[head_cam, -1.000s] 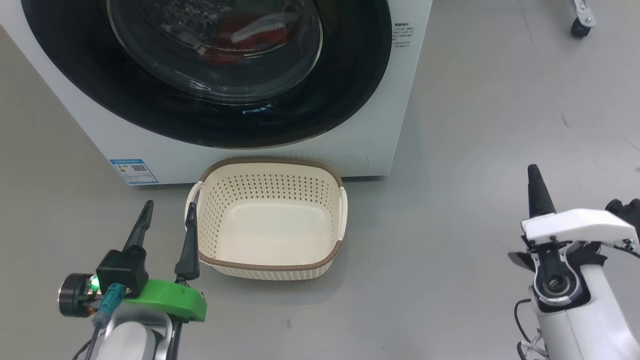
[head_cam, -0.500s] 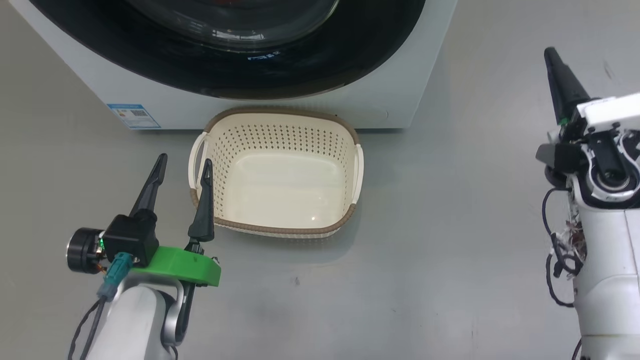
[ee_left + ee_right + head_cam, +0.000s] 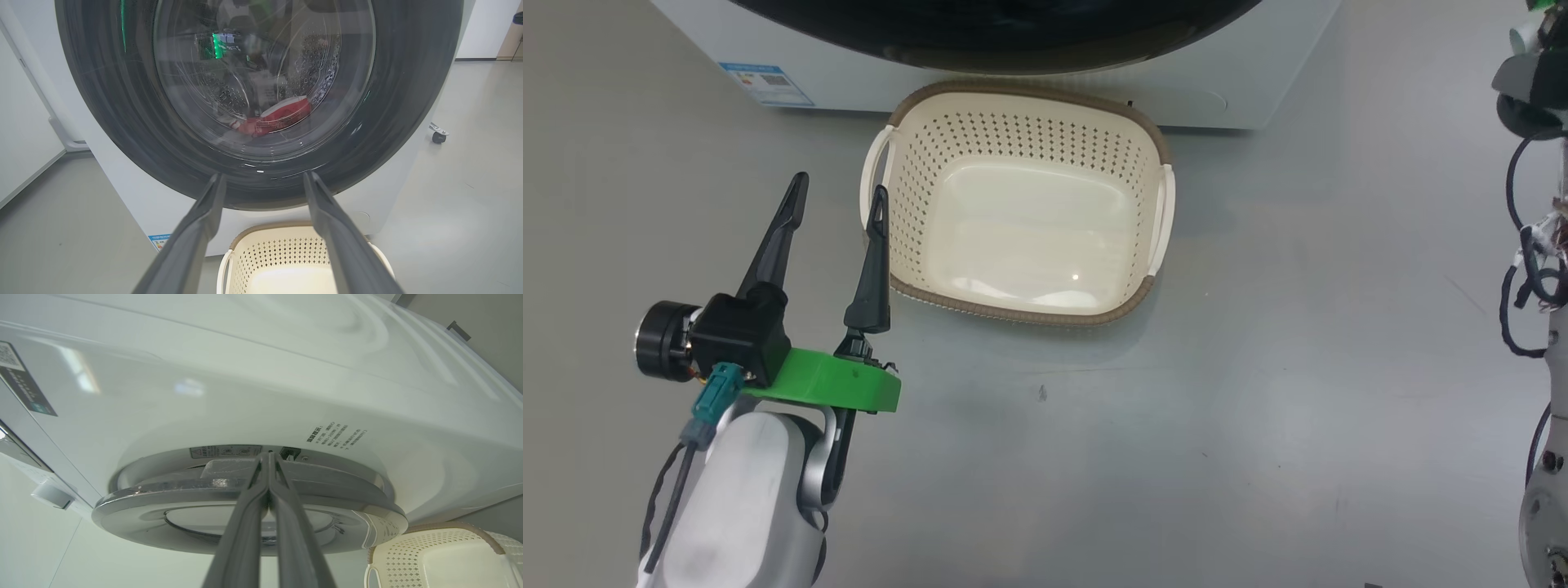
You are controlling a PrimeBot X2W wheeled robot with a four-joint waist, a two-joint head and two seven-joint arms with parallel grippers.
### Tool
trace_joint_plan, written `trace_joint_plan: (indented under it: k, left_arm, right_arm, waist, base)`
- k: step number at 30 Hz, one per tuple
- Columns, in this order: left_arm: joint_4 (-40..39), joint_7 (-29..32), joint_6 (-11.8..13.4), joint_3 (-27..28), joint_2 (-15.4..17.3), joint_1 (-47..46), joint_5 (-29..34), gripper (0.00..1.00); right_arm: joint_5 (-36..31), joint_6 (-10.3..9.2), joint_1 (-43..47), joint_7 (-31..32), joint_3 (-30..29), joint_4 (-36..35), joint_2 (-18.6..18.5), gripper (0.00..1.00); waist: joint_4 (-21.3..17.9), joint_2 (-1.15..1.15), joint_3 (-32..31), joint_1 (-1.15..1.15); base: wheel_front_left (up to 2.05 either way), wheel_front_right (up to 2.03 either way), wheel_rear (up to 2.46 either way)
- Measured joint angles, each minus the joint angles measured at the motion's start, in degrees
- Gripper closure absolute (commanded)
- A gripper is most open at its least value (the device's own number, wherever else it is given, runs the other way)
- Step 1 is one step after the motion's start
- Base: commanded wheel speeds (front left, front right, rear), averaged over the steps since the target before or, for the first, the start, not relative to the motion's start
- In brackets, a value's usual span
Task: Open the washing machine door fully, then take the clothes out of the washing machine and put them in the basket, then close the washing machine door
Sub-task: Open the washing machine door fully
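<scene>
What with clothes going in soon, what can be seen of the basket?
The basket is small, cream plastic, rounded rectangular, with perforated walls, a solid bottom, a brown woven-look rim and two side handles. It stands upright and empty on the grey floor, close before the washing machine. The open left hand hovers by its left handle.

washing machine [image 3: 849, 86] cropped by top edge, clothes [image 3: 282, 116] dim and blurred
</scene>
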Motion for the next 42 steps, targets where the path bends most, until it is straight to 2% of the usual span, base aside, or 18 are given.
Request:
trace_joint_plan:
  k: [5,15,23,31,42]
  left_arm:
    - [-0.07,0.0,-0.48,-0.36,-0.37,-0.91,-0.01,0.0]
    - [0.02,-0.01,-1.09,-1.96,-0.8,-1.85,0.0,0.0]
    - [-0.24,-0.01,-1.51,-2.42,-0.91,-2.25,0.0,0.0]
    - [-0.76,-0.01,-1.48,-2.61,-1.02,-3.02,-0.46,0.0]
    - [-0.87,-0.01,-0.45,-2.77,-1.1,-3.08,-1.03,0.0]
  right_arm:
    - [-0.04,-1.4,-3.96,2.8,1.14,1.1,-1.67,1.0]
    - [-0.21,-2.38,-10.41,5.57,2.64,4.55,-3.03,1.0]
    - [-0.2,-2.91,-14.77,6.7,2.44,6.71,-3.96,1.0]
    - [-0.19,-2.79,-16.67,8.47,3.18,8.72,-4.81,1.0]
    - [0.79,-0.49,-16.8,11.99,3.78,11.17,-5.82,1.0]
  waist:
    - [2.26,0.0,2.35,0.0]
    - [6.91,0.0,5.52,0.0]
    - [8.83,0.0,7.09,0.0]
    - [9.49,0.0,7.94,0.0]
    - [9.49,0.0,7.83,0.0]
  base:
    - [0.0,0.0,0.0]
    - [0.0,0.0,0.0]
    - [0.0,0.0,0.0]
    - [0.0,0.0,0.0]
    - [0.0,0.0,0.0]
